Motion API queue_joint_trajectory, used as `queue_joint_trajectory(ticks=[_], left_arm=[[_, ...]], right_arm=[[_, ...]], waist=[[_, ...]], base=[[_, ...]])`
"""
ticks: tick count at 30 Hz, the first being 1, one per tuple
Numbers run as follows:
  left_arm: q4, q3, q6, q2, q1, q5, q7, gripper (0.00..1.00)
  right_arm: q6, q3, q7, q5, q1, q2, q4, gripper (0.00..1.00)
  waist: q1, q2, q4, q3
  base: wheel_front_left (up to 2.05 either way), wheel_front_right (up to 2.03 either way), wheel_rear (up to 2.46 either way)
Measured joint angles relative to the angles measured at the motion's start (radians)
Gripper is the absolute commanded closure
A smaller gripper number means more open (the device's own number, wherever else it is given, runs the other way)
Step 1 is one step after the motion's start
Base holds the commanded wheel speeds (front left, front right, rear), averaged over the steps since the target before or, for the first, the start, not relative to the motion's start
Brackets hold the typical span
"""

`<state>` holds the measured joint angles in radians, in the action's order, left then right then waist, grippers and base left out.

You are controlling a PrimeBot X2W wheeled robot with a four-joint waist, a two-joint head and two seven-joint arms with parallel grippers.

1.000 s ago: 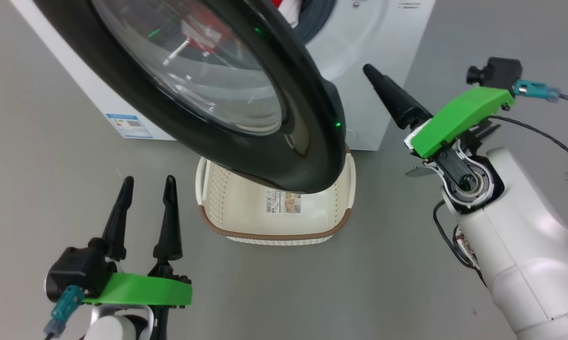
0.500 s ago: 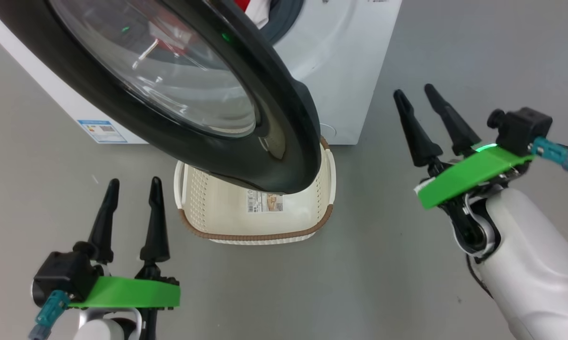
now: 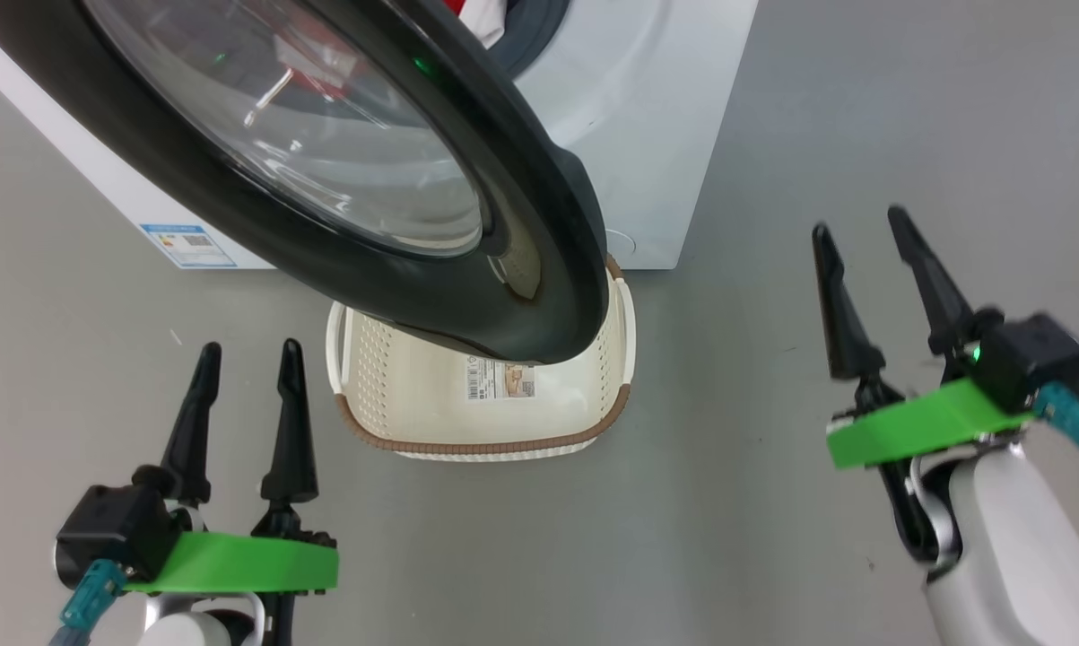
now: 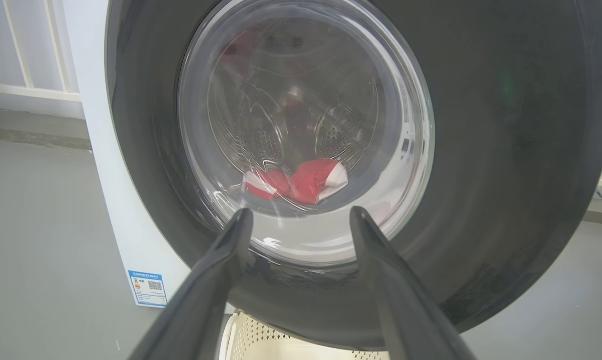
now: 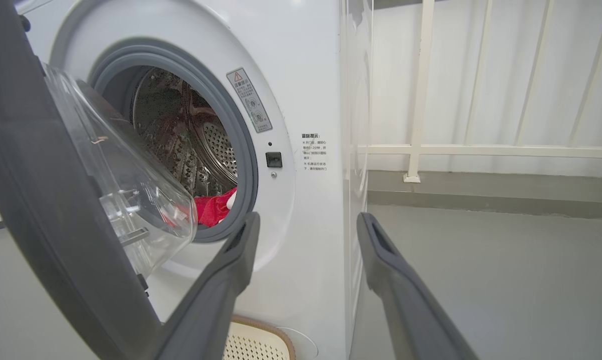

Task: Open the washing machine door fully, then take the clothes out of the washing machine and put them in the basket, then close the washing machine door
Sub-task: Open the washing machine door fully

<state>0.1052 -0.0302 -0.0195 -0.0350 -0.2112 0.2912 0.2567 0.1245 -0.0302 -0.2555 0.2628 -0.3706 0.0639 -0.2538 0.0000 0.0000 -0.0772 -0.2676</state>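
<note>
Sitting: basket (image 3: 476, 446) | between left pincer (image 3: 249, 344) and right pincer (image 3: 859, 221) | touching neither

- My left gripper (image 3: 249, 345) has two long black fingers that narrow to a cone-like point.
- My right gripper (image 3: 860, 221) has the same two fingers.
- Behind each is a flat, bright green plate (image 3: 234, 563).
- Each wrist carries a small black camera box (image 3: 108, 529) with a teal plug (image 3: 91, 599).
- My forearm shell (image 3: 1005, 556) is glossy white.

The basket (image 3: 485, 445) sits before the washing machine (image 3: 647, 135), under its door (image 3: 548, 269), clothes (image 4: 308, 181) still in the drum.
</note>
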Motion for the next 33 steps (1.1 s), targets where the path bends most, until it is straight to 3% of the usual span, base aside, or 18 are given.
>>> queue_joint_trajectory(ticks=[12, 26, 27, 28, 29, 33], left_arm=[[-0.006, -0.003, 0.0, 0.0, 0.017, -0.012, 0.0, 0.0], [-0.005, -0.013, -0.007, 0.0, 0.023, -0.017, 0.0, 0.0], [-0.005, -0.015, -0.007, 0.0, 0.023, -0.017, 0.0, 0.0], [-0.005, -0.016, -0.007, 0.0, 0.023, -0.017, 0.0, 0.0], [-0.005, -0.017, -0.007, 0.0, 0.023, -0.017, 0.0, 0.0], [-0.005, -0.022, -0.006, 0.0, 0.023, -0.016, 0.0, 0.0]], right_arm=[[0.0, 0.017, 0.0, -0.025, 0.18, -0.011, 0.116, 0.0], [0.0, 0.024, 0.0, -0.025, 0.196, -0.012, 0.136, 0.0], [0.0, 0.024, 0.0, -0.024, 0.196, -0.012, 0.136, 0.42], [0.0, 0.025, 0.0, -0.024, 0.195, -0.012, 0.135, 0.67], [0.0, 0.025, 0.0, -0.024, 0.195, -0.012, 0.133, 1.0], [0.0, 0.021, 0.0, -0.024, 0.183, -0.012, 0.108, 1.0]], waist=[[0.0, 0.0, 0.0, 0.012], [0.0, 0.0, -0.004, 0.021], [0.0, 0.0, -0.006, 0.022], [0.0, 0.0, -0.008, 0.023], [0.0, 0.0, -0.009, 0.024], [0.0, 0.0, -0.016, 0.021]], base=[[0.0, 0.0, 0.0], [0.0, 0.0, 0.0], [0.0, 0.0, 0.0], [0.0, 0.0, 0.0], [0.0, 0.0, 0.0], [0.0, 0.0, 0.0]])
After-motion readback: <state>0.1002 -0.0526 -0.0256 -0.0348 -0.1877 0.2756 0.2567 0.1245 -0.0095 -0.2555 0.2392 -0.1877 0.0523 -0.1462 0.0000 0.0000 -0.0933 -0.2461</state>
